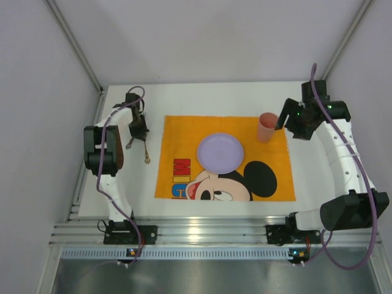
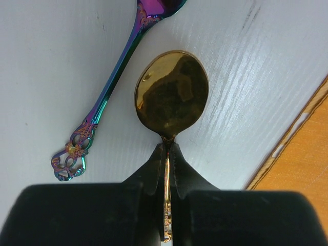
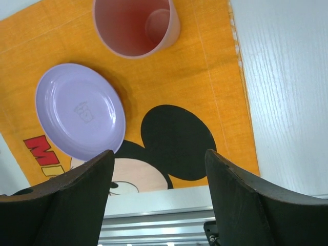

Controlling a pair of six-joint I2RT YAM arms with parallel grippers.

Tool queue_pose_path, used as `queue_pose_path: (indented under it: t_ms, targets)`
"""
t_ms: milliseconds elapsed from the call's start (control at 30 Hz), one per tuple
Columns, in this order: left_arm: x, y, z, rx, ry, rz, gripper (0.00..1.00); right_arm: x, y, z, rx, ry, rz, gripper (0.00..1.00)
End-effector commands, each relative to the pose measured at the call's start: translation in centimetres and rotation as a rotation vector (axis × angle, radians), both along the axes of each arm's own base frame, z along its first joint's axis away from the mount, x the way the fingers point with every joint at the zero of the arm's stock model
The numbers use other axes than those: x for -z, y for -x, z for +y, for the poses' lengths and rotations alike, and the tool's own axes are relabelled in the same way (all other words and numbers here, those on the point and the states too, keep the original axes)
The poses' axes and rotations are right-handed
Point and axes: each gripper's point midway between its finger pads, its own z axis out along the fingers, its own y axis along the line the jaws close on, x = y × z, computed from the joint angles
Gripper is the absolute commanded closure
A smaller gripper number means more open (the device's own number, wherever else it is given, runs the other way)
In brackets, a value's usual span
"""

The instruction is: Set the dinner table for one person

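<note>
My left gripper (image 2: 168, 148) is shut on the handle of a gold spoon (image 2: 171, 95), its bowl sticking out over the white dinner table (image 2: 51, 61). From above, this gripper (image 1: 139, 130) is left of the orange placemat (image 1: 184, 138), the gold spoon (image 1: 146, 154) hanging toward the front. An iridescent rainbow utensil (image 2: 105, 97) lies beside it on the table. A lilac plate (image 1: 220, 152) sits mid-placemat and a pink cup (image 1: 266, 127) stands at its far right corner. My right gripper (image 3: 159, 164) is open and empty, raised right of the cup (image 3: 136, 25); the plate (image 3: 79, 110) shows below it.
Aluminium rails (image 1: 202, 233) run along the near edge by the arm bases. White walls close in the back and both sides. The placemat's frayed right edge (image 3: 238, 51) borders bare white table (image 3: 287, 92).
</note>
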Motion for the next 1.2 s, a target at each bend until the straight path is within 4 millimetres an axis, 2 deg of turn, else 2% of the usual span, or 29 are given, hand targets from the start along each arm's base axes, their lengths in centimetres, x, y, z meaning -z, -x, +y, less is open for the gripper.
queue_pose_path:
  t_ms: [0, 67, 133, 167, 200, 267, 300, 333, 367, 400, 433, 467, 500, 533, 633, 700, 733, 900, 1100, 1167]
  targets:
    - [0.6, 0.8, 0.2, 0.001, -0.013, 0.07, 1.0, -1.9, 0.2, 0.4, -0.02, -0.039, -0.065, 0.28]
    - [-1.6, -0.2, -0.2, 0.002, 0.009, 0.016, 1.0, -2.7, -0.2, 1.0, -0.038, -0.053, -0.09, 0.28]
    - [-5.3, -1.3, -1.1, -0.007, 0.061, -0.057, 1.0, -4.5, -0.7, 2.8, -0.099, -0.085, -0.141, 0.25]
    - [-6.6, -1.5, -2.7, 0.017, 0.087, -0.078, 1.0, -5.5, -1.3, 3.8, -0.13, -0.104, -0.186, 0.24]
    - [-8.9, -1.8, -3.8, 0.016, 0.149, -0.123, 1.0, -6.9, -1.6, 5.3, -0.173, -0.14, -0.23, 0.22]
    - [-12.0, -2.2, -5.8, 0.038, 0.192, -0.173, 1.0, -8.8, -1.8, 9.3, -0.285, -0.195, -0.312, 0.18]
    - [-13.8, -2.1, -6.9, 0.035, 0.218, -0.197, 1.0, -9.1, -1.5, 11.4, -0.336, -0.255, -0.312, 0.15]
    - [-15.7, -1.8, -8.8, 0.064, 0.239, -0.216, 1.0, -9.2, -0.9, 14.0, -0.404, -0.303, -0.307, 0.14]
    - [-16.8, -1.6, -9.9, 0.077, 0.256, -0.231, 1.0, -9.7, -1.1, 15.7, -0.44, -0.352, -0.333, 0.14]
    - [-18.4, -1.2, -11.0, 0.071, 0.284, -0.254, 1.0, -8.5, -0.5, 17.6, -0.463, -0.427, -0.28, 0.14]
    - [-19.7, -0.7, -13.3, 0.109, 0.317, -0.269, 1.0, -8.2, 0.2, 19.6, -0.506, -0.464, -0.271, 0.14]
    - [-20.5, -0.3, -14.4, 0.116, 0.338, -0.278, 1.0, -8.5, -0.2, 20.9, -0.528, -0.499, -0.303, 0.14]
    - [-21.8, 0.3, -15.5, 0.107, 0.375, -0.295, 1.0, -7.0, 0.3, 21.9, -0.53, -0.525, -0.263, 0.16]
    - [-22.6, 1.1, -17.4, 0.136, 0.402, -0.298, 1.0, -6.6, 0.8, 22.9, -0.55, -0.537, -0.253, 0.16]
    - [-25.0, 3.0, -20.9, 0.176, 0.475, -0.322, 1.0, -4.7, 1.5, 24.4, -0.567, -0.565, -0.212, 0.17]
    - [-26.6, 3.9, -22.4, 0.2, 0.509, -0.357, 1.0, -4.0, 1.8, 25.0, -0.577, -0.575, -0.203, 0.17]
    - [-26.7, 4.8, -23.6, 0.225, 0.517, -0.351, 1.0, -4.0, 2.2, 25.4, -0.593, -0.579, -0.208, 0.18]
    - [-28.0, 6.7, -25.6, 0.242, 0.583, -0.374, 1.0, -2.8, 2.9, 25.9, -0.589, -0.566, -0.196, 0.2]
    - [-27.6, 8.6, -27.2, 0.266, 0.581, -0.364, 1.0, -2.9, 3.8, 26.8, -0.609, -0.577, -0.2, 0.22]
    - [-28.1, 9.0, -27.7, 0.273, 0.601, -0.378, 1.0, -2.7, 4.0, 27.1, -0.608, -0.583, -0.201, 0.24]
